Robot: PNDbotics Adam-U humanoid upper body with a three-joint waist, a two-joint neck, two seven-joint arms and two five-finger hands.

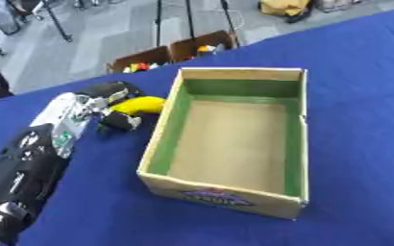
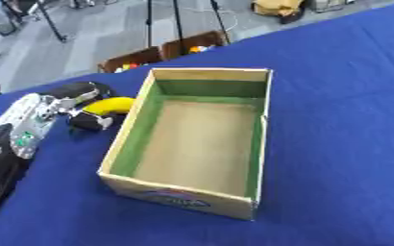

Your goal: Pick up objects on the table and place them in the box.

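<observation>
Left hand on the banana, box waiting open beside it.

From my seat I see the left hand [image 1: 95, 108] at the left of the frame, its fingers [image 1: 118, 121] curled round a yellow banana [image 1: 140, 104] on the blue desk [image 1: 351, 86]. The banana sits just beside the left wall of the cardboard box [image 1: 163, 127], which fills the middle of the frame with green inner walls and a bare brown floor. At the upper middle, beyond the desk edge, brown crates [image 1: 171, 53] of colourful items stand on the floor. My right hand shows nowhere.
</observation>
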